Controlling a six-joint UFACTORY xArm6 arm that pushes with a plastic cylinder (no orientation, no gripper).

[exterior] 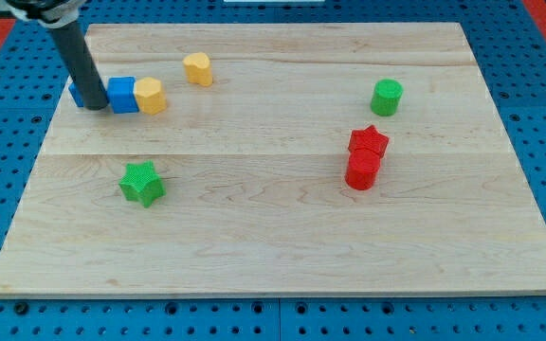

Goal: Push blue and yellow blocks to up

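A pale wooden board (273, 237) lies on a blue pegboard surface (538, 104). In the far left corner, the robot's dark rod comes straight down, and its tip (94, 104) rests on the board. There are no jaws to open or close; the rod is a plain stick holding nothing.

The tip stands in front of a partly hidden blue block (77, 92), with a blue cube (122, 95) touching it on the right. Pressed against that cube's right side is a yellow block (150, 96) of roughly hexagonal shape. A second, similar yellow block (197, 68) sits apart, farther back and to the right.

Elsewhere: a green star (141, 182) nearer and slightly right, a green cylinder (386, 97) far right, and a red star (369, 142) touching a red cylinder (362, 170) just nearer.

Likely risks: the row of three is touching, so an off-centre push could fan the blocks sideways rather than away. The hidden blue block lies close to the left edge and could slip off. The far edge is near, leaving little travel before blocks drop over it. Open room lies mainly across the middle and near side.
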